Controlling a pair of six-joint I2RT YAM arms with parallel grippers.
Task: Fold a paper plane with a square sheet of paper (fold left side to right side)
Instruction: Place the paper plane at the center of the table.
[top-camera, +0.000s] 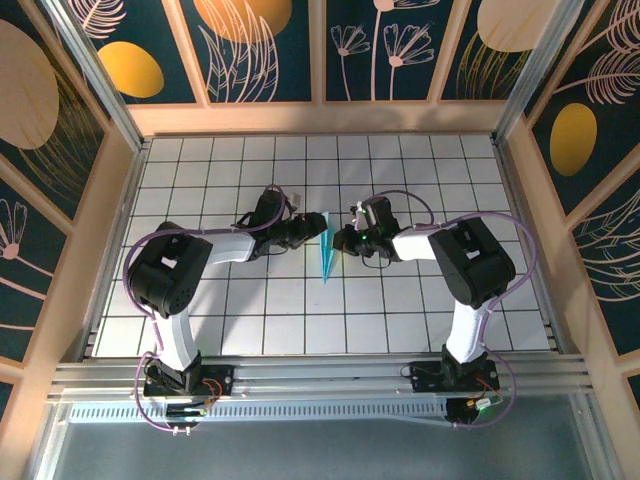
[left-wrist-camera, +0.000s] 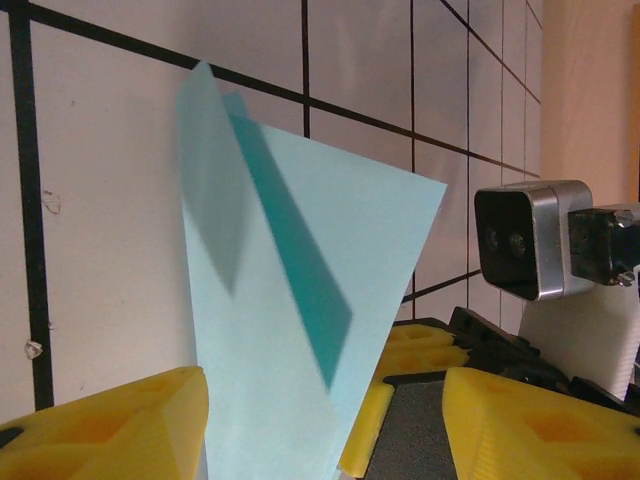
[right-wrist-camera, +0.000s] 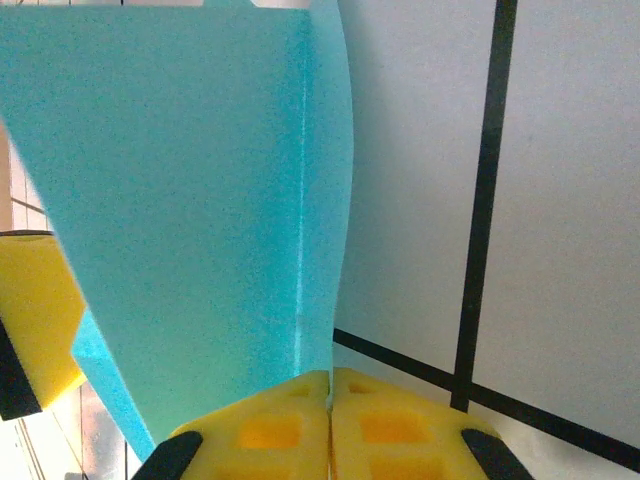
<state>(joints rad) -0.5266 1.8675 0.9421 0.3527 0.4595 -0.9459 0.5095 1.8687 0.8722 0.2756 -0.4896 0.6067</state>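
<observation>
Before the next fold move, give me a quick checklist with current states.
1. Right end effector shut on the paper: ok.
2. Left end effector open, fingers either side of the paper: ok.
3. Paper flat on the table: not ok, it stands on edge.
4. Crease straight: ok, in the right wrist view.
5. Left fingers clear of the paper: cannot tell.

Bright, even light, shadow band across the paper plane (left-wrist-camera: 290, 280), wrist-view foreground perhaps slightly soft.
</observation>
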